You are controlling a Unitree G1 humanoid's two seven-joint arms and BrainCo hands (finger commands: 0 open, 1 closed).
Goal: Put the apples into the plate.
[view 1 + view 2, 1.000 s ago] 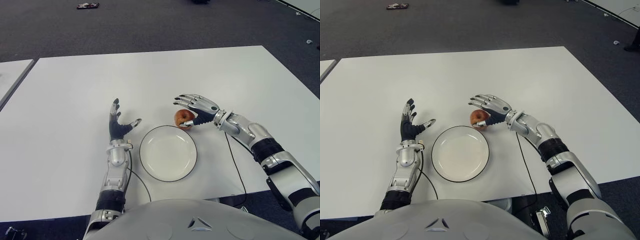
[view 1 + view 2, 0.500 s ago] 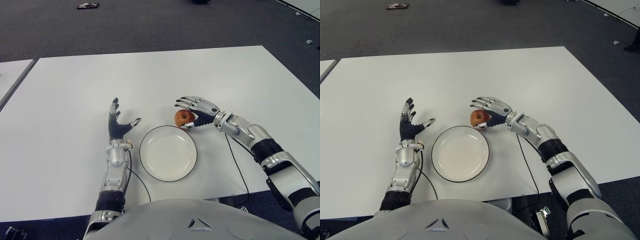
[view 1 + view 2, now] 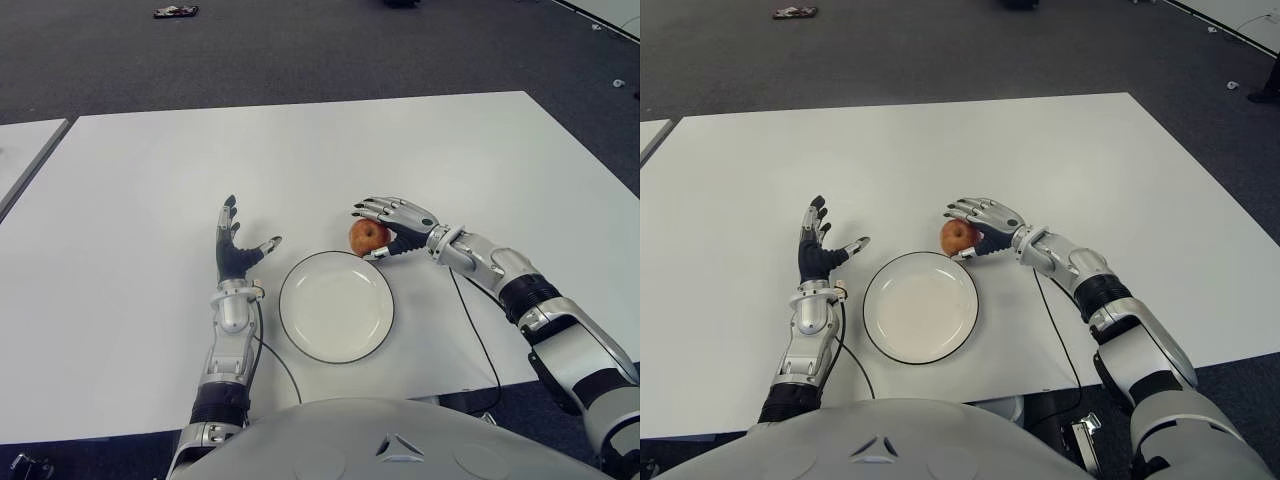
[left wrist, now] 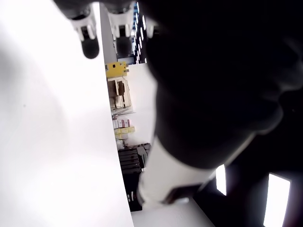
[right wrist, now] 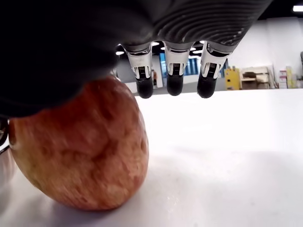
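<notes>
Right robot hand (image 3: 392,222) is cupped around the apple (image 3: 368,236), fingers (image 5: 174,80) arched past its far side and not yet clamped, so open, nothing held. Apple sits on the tabletop (image 3: 150,200), just beyond the far right rim of the plate (image 3: 336,306), roughly mid-tabletop toward the near edge. Key relation: apple is between the right thumb and fingers, plate lies just toward the near edge and slightly left. Right hand is far nearer. Left robot hand (image 3: 236,248) shows left of the plate, fingers spread, empty. Only one apple visible; plate empty.
</notes>
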